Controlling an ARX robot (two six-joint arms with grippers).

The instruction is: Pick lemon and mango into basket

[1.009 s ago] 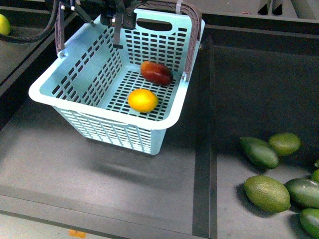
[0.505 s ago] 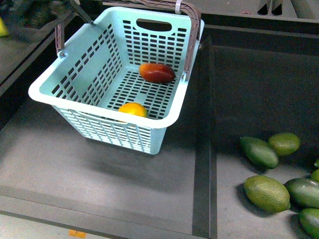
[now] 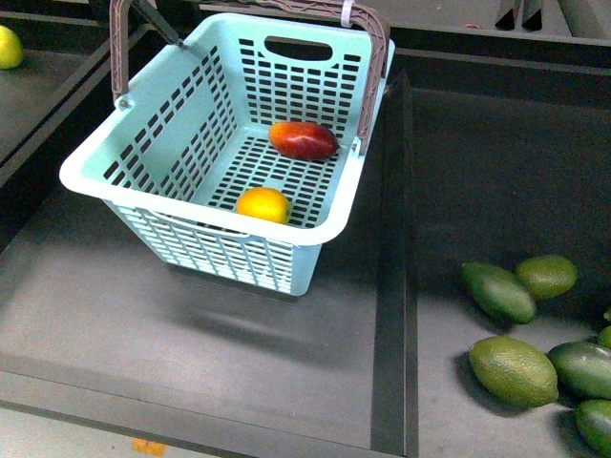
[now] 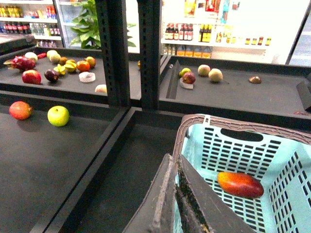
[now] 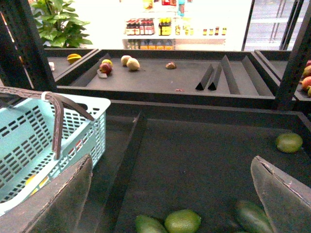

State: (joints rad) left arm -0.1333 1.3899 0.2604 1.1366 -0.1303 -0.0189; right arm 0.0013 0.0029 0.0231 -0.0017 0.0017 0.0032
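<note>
Lowest in the front view, a cluster of dark green oval fruits lies at the lower right of the frame on the dark shelf tray. Above and left of them stands the light teal slotted plastic basket with brown hinged handles; the small rounded yellow-orange lemon sits on its floor close behind the near wall, and the glossy red elongated mango lies further back, well apart from the lemon. Neither arm can be made out in this view. The left wrist view shows the left gripper at the lower middle of the frame, its dark fingers pressed together with nothing seen between them, beside the basket's rim, and the mango at lower right but not the lemon; far behind are shelves of mixed fruit. The right wrist view shows the right gripper spread wide and empty, basket at left, green fruits along the bottom edge.
</note>
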